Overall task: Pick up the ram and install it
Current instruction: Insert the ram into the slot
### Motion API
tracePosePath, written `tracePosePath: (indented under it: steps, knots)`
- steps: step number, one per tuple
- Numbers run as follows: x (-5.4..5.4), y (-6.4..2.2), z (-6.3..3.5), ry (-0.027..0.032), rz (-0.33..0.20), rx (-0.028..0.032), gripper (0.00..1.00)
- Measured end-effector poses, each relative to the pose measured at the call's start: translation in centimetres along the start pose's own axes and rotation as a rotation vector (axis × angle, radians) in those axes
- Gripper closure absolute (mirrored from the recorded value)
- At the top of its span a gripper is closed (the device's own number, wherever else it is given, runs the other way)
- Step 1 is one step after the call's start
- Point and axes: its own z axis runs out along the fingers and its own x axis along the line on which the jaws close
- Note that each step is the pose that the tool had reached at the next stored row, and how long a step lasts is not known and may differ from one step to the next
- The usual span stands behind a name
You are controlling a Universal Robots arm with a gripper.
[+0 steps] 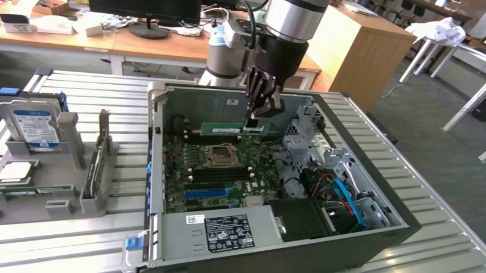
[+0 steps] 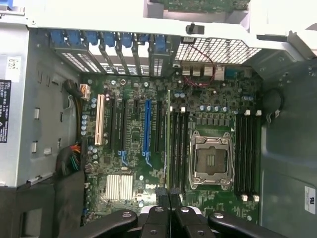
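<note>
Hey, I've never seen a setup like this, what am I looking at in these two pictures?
This is a robot arm working inside an open computer case that lies on a metal table. One picture comes from a camera off the arm; the other from a camera on its wrist, looking down at the motherboard. Its gripper is shut on the ram, a thin green memory stick, holding it over the motherboard by the processor socket. At the exterior view's left a grey rack holds a hard drive.
</note>
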Motion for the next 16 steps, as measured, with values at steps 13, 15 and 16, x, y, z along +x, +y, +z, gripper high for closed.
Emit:
tracePosePath:
  steps: [13, 15, 16]
  knots:
    - [0.1, -0.11, 1.73, 0.0001, 0.000, 0.0000, 0.88]
    - [0.1, -0.12, 1.98, 0.0000, 0.000, 0.0000, 0.88]
    - [0.1, -0.13, 2.10, 0.0002, 0.000, 0.0000, 0.88]
